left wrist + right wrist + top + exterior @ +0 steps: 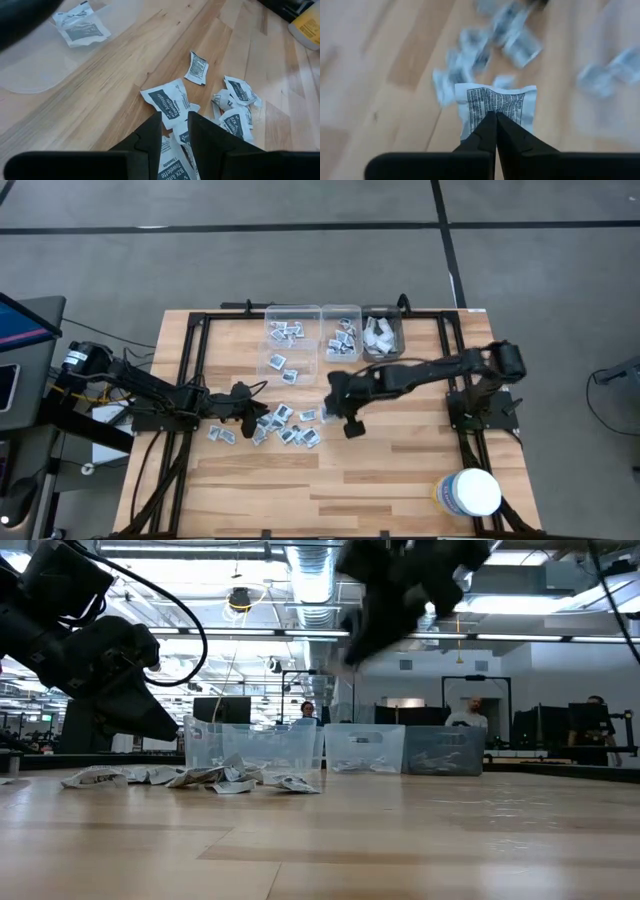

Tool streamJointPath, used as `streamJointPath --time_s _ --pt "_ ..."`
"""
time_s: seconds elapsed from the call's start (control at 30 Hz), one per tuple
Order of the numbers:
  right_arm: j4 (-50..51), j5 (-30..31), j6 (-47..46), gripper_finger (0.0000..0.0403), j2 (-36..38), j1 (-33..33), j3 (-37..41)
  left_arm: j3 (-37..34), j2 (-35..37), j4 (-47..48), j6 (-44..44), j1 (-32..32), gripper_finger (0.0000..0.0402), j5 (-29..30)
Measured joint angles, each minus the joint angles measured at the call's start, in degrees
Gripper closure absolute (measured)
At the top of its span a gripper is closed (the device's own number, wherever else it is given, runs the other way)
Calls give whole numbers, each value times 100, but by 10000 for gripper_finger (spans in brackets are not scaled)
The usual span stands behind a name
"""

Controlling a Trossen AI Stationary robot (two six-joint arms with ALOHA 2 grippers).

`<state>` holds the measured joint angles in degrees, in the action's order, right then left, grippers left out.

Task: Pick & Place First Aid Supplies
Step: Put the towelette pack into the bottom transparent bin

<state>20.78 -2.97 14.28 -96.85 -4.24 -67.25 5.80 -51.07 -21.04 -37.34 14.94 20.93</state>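
Right claw pinching one packet above the pile; left claw low over the scattered packets.

We see the right claw [495,120] pressed together on a white printed packet [496,107], lifted off the wooden surface [400,470] at centre frame in the high view. The left claw [175,125], fingers slightly spread, sits at centre-left over the loose packets [282,426]; whether it grips one we cannot tell. Three clear bins [335,335] at the upper centre of the high view already contain packets. A white tub [470,492] stands at lower right.
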Motion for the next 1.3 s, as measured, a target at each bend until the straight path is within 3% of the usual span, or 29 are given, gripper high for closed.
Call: streamJointPath --time_s 0.17,0.57,0.8,1.07,1.3 --pt "-261 -315 -86 403 767 275 -10 0 0 0 0 0 308 0" --pt "-1811 -2399 -484 403 1998 937 -20 0 0 -125 0 -2 308 0" --pt "-2458 -2882 -692 403 2043 1052 -19 0 0 -1236 789 -2 308 0" --pt "-2770 -2949 -692 403 2034 1087 -19 0 2 -2719 1765 0 308 0" --pt "-2814 -3019 -882 403 2036 1269 -19 0 2 -3659 1932 -2 308 0"
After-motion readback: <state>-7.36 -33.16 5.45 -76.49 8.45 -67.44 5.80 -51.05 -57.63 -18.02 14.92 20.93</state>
